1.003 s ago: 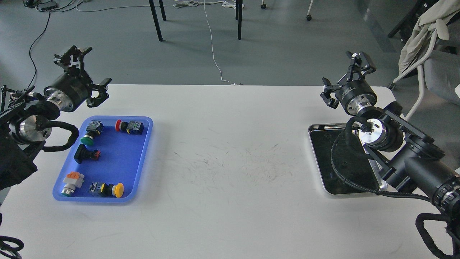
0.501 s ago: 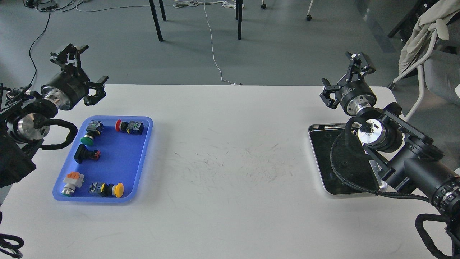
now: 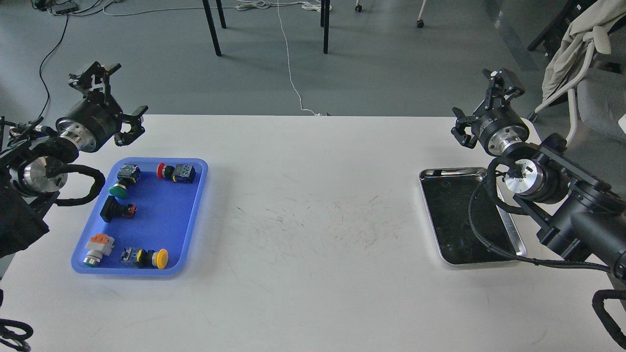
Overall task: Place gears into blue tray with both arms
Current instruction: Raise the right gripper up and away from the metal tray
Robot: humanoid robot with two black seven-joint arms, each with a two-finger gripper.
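Observation:
The blue tray (image 3: pixel 164 222) lies at the table's left and holds several push-button switches. I cannot make out the gears anywhere; the dark inside of the silver tray (image 3: pixel 508 230) on the right shows only faint specks. My left gripper (image 3: pixel 113 101) hovers above the table's back edge, just behind the blue tray, open with nothing between its fingers. Over the back right corner of the table, behind the silver tray, my right gripper (image 3: pixel 483 106) is also open and empty.
In the blue tray are a black switch with a red end (image 3: pixel 117 210), a yellow-capped one (image 3: pixel 146 257), a green-capped one (image 3: pixel 122 183) and others. My right forearm (image 3: pixel 577 215) overhangs the silver tray's right side. A scuffed patch (image 3: pixel 323 220) marks the table's middle.
My right arm has shifted right and slightly up, uncovering more of the silver tray. The left gripper drew back a little to the left, then stayed almost still.

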